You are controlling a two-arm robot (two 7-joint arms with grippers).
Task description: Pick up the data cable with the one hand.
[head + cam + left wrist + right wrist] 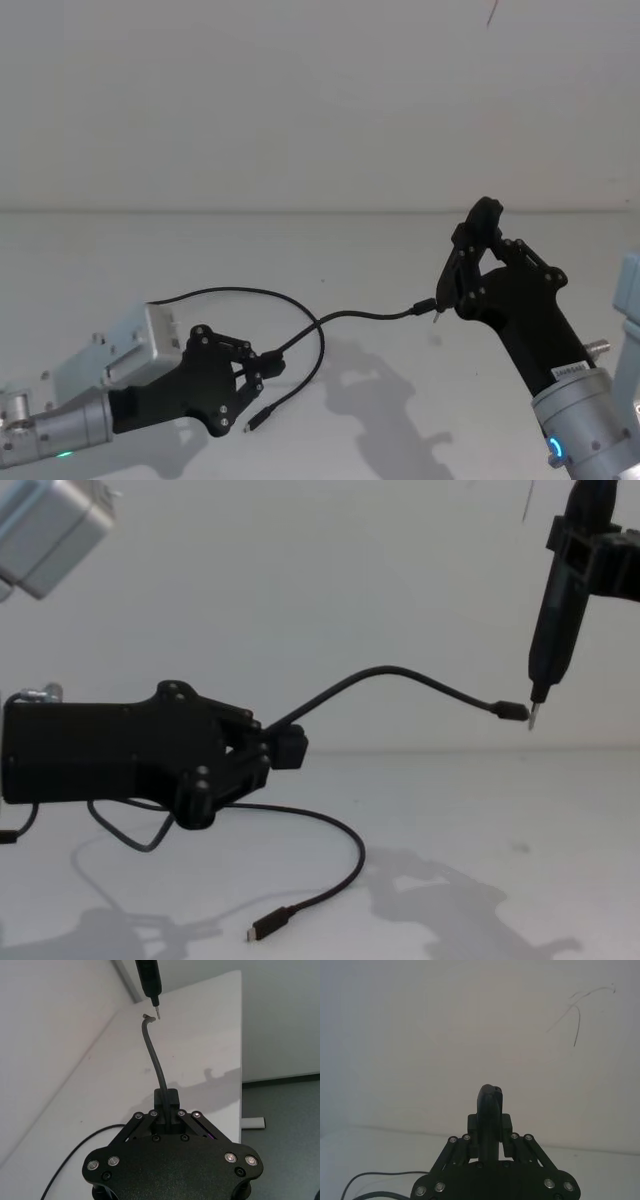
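Your left claw (268, 366) sits at the lower left of the head view, closed on the cable (370, 314) and pinching it partway along its length. From there one stretch arcs through the air toward centre right. Its plug (425, 306) hangs just beside the tip of the pen tool (485, 218), which your right claw (480, 268) clamps at the right of the frame. The rest of the cable loops over the bench (120, 250) and ends in the other plug (252, 424) near bottom centre.

The grasp looks made, so I judge the lift is what is left. Raise the left claw straight and slowly so the slack loop peels off the bench without snagging. Pinch firmly, since a thin cable can slide. Hold the pen tip clear of the free plug.

From the side, the chest view shows the low plug (262, 930) lying on the bench while the high plug (510, 711) floats well above it. The head view flattens that height. The left wrist view adds that the cable runs straight out from between the pads (172, 1097).
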